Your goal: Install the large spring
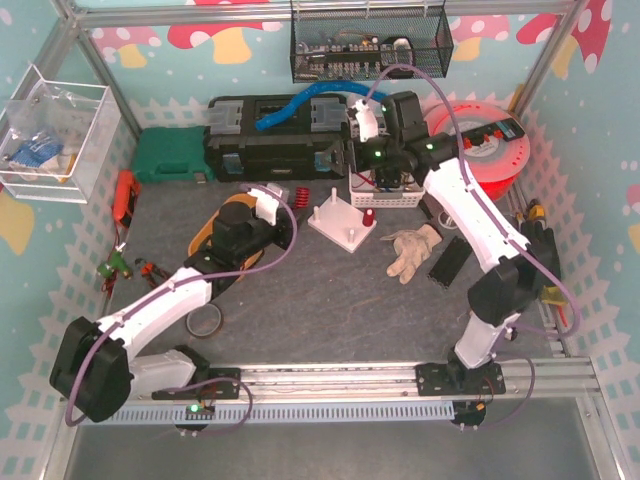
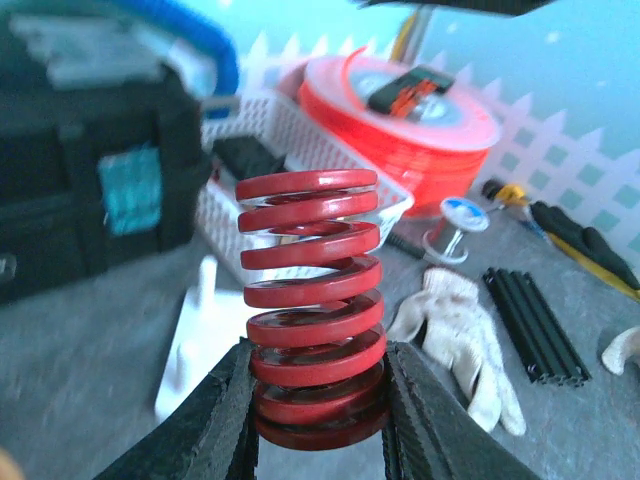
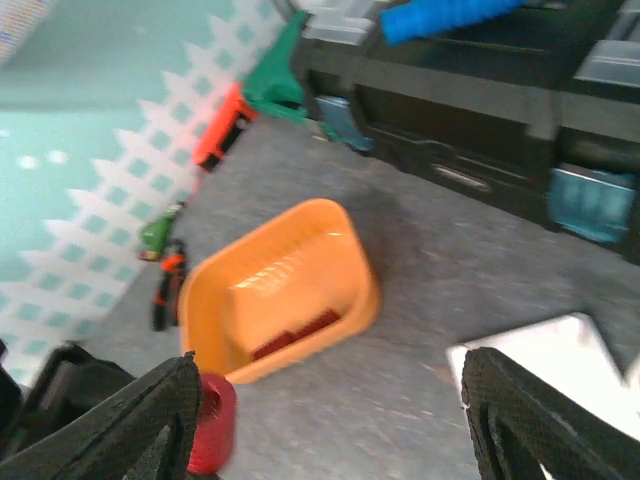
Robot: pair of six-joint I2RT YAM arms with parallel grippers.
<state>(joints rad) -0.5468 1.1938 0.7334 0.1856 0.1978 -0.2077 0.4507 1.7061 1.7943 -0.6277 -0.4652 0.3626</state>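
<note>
With left jaws gripping spring (image 2: 310, 270) by lower coils, aloft near base (image 1: 345, 228), and right jaws open, empty: bring right to spring, close on it, then open left to hand over.

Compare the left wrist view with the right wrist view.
Only left wrist: the left gripper clamped on the large red spring, a work glove, an orange filament spool. Only right wrist: the open right gripper, an orange tray, a green case. Both: that spring, the black toolbox, the blue hose.
</note>
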